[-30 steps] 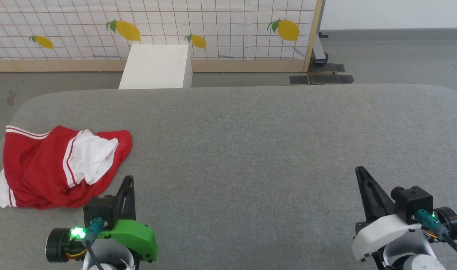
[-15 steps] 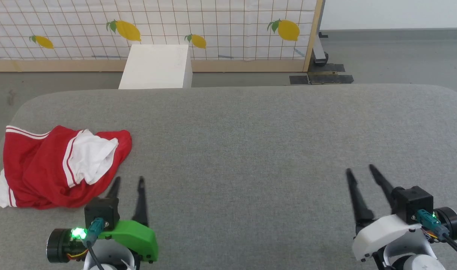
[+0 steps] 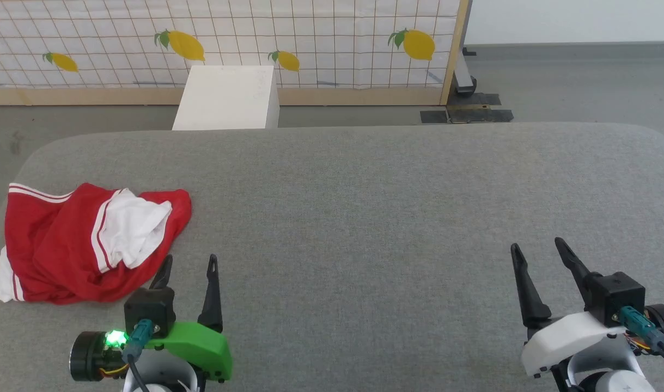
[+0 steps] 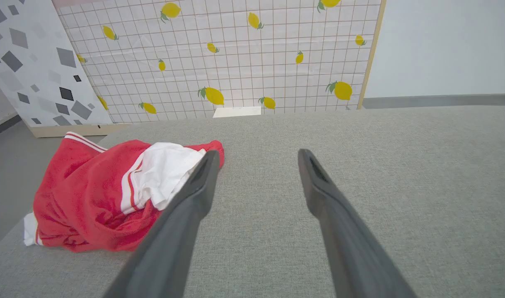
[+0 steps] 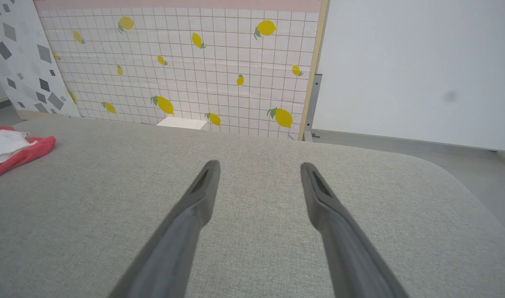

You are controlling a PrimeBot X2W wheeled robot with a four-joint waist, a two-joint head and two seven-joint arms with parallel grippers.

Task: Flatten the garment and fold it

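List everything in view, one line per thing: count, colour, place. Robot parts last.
garment: one, red with white sleeves and striped trim, crumpled at the table's left end
table: one, grey fabric top, under both grippers
box: one, white, on the floor past the table's far edge
screen: one, white grid with yellow lemons, wood frame, behind the box
panel: one, pale with grey and black shapes, left of the screen
floor: grey, around the table
left gripper: one, dark fingers, green mount, open, beside the garment
right gripper: one, dark fingers, white mount, open, over the table's right side
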